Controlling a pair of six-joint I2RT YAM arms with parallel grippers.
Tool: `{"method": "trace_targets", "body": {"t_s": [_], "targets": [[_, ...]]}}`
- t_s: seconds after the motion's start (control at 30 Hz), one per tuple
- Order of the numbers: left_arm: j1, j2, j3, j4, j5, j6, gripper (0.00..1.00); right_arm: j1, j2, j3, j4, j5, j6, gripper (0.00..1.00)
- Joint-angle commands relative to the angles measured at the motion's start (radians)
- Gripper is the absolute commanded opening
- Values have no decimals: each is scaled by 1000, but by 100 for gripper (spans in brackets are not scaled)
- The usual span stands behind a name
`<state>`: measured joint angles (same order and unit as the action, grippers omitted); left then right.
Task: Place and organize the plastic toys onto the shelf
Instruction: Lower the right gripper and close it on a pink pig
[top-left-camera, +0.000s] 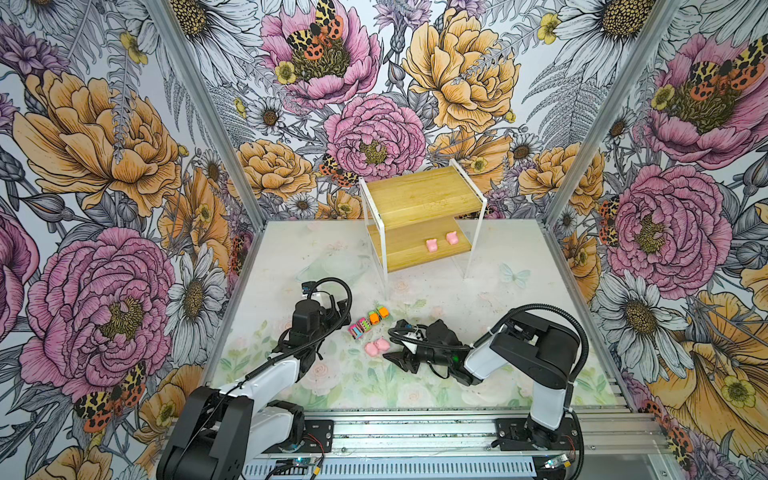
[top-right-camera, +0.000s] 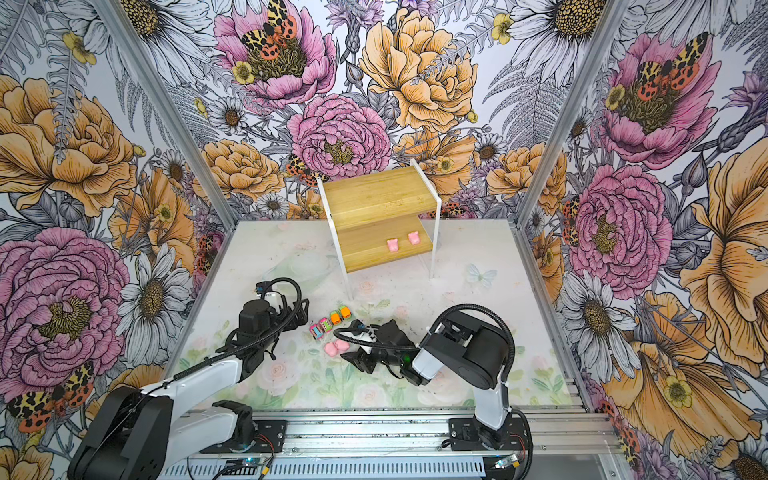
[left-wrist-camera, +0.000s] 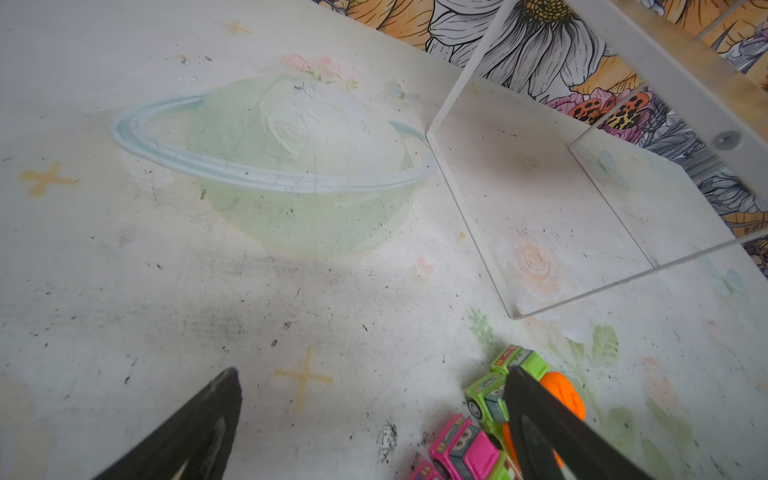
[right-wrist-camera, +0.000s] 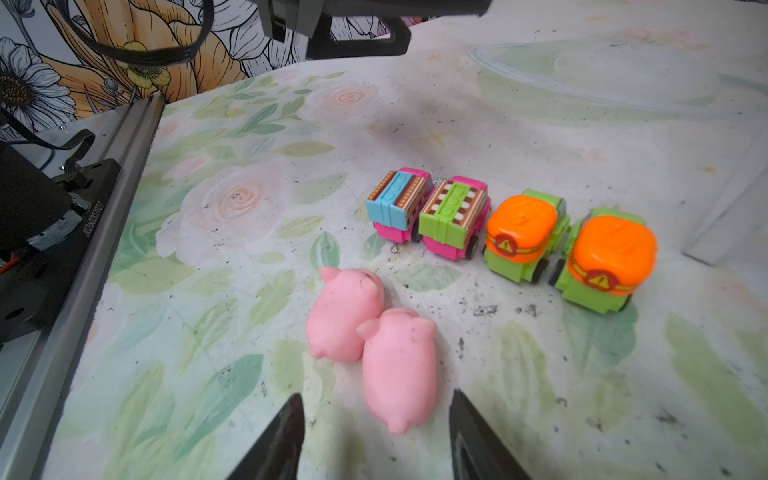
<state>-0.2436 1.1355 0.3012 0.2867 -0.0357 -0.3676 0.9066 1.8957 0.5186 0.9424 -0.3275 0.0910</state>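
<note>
Black right gripper (top-left-camera: 392, 343) sits just right of two pink plastic pigs (top-left-camera: 371, 349) in both top views; two more pigs (top-left-camera: 432, 246) stand far off on the light bamboo shelf's (top-left-camera: 415, 195) lower board. Left wrist view: left gripper (left-wrist-camera: 372, 370) spread wide, green-and-orange cars (left-wrist-camera: 486, 395) beside one finger. Right wrist view: jaws apart, nearest pig's (right-wrist-camera: 399, 370) rear between the tips.

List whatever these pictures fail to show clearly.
- Left wrist view: orange-and-green plastic toy cars partly behind a finger of the left pincer; pink plastic cars cut by the frame edge.
- Both top views: two pink pig figures on the bamboo shelf, too small for detail.
</note>
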Motion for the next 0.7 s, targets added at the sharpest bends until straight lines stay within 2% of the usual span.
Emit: {"method": "trace_targets", "body": {"t_s": [0.0,0.67], "targets": [[9,6,27,-4,17,-5,99,3,31,27,19,-26,-31,55],[9,18,36,-11,16,-5,99,-5,97,83,-6,-33,-70,54]]}}
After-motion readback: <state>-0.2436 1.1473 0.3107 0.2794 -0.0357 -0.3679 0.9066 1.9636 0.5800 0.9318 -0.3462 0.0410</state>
